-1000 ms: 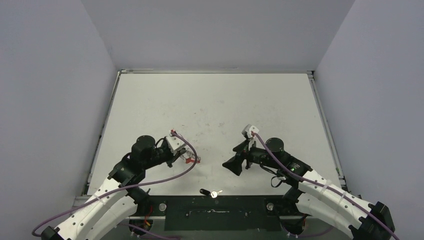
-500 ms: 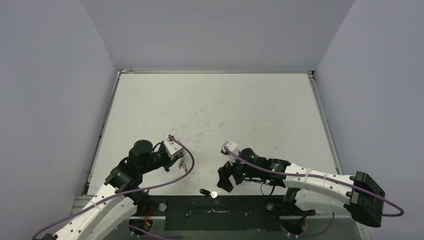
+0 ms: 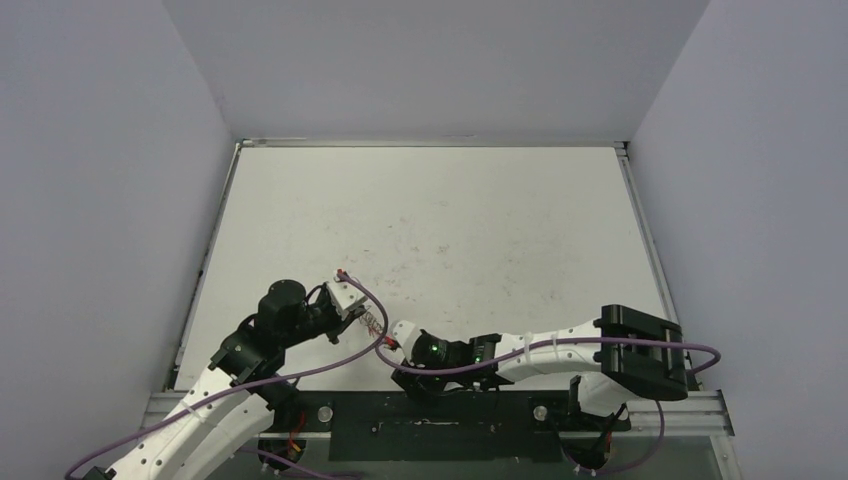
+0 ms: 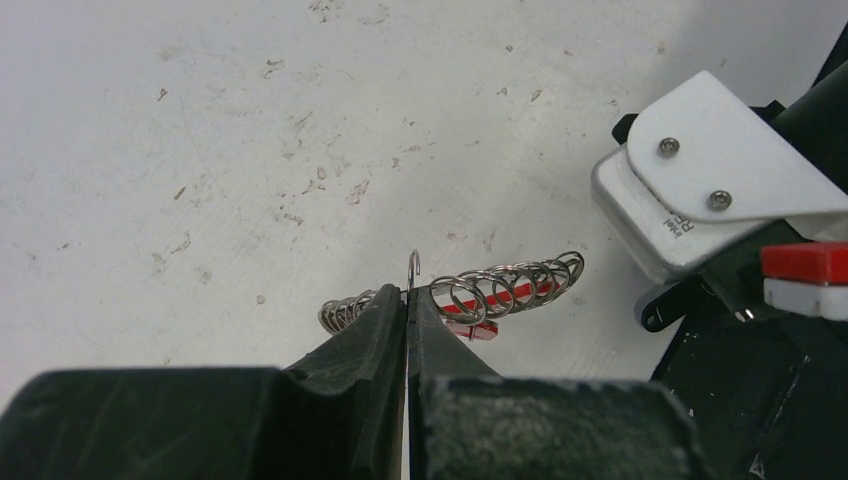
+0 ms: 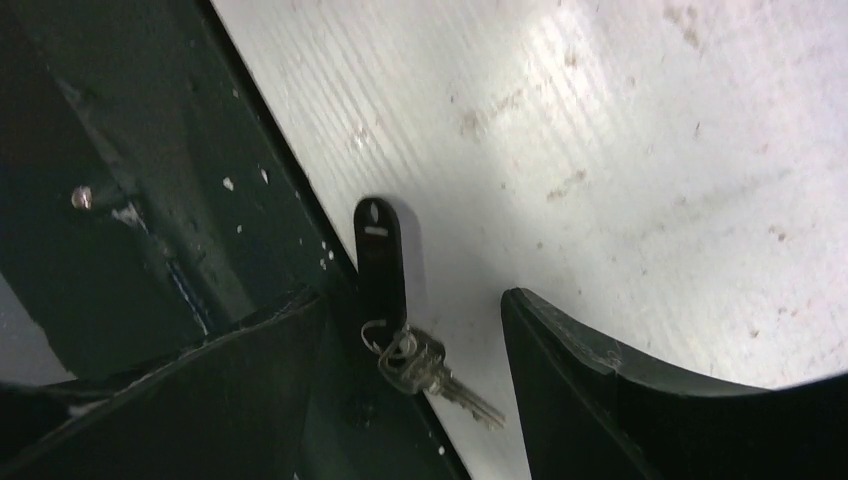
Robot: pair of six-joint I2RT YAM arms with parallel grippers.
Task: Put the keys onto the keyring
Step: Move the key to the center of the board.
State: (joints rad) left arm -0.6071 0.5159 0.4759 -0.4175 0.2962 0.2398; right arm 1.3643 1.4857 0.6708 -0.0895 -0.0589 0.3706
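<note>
Keyring (image 4: 497, 290) in left hand (image 4: 408, 300); keys (image 5: 425, 370), perhaps untouched, between right hand's (image 5: 405, 305) fingers (image 5: 580, 380).

Keys (image 5: 408, 352) at table (image 5: 620, 150) edge, between right fingers (image 5: 620, 400)

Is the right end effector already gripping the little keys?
No, the keys lie loose between the right end effector's fingers, which stand wide apart.

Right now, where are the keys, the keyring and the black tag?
keys (image 5: 440, 380): right wrist view, silver metal.
keyring (image 4: 505, 290): left wrist view, strung silver loops.
black tag (image 5: 381, 255): right wrist view, its middle.
</note>
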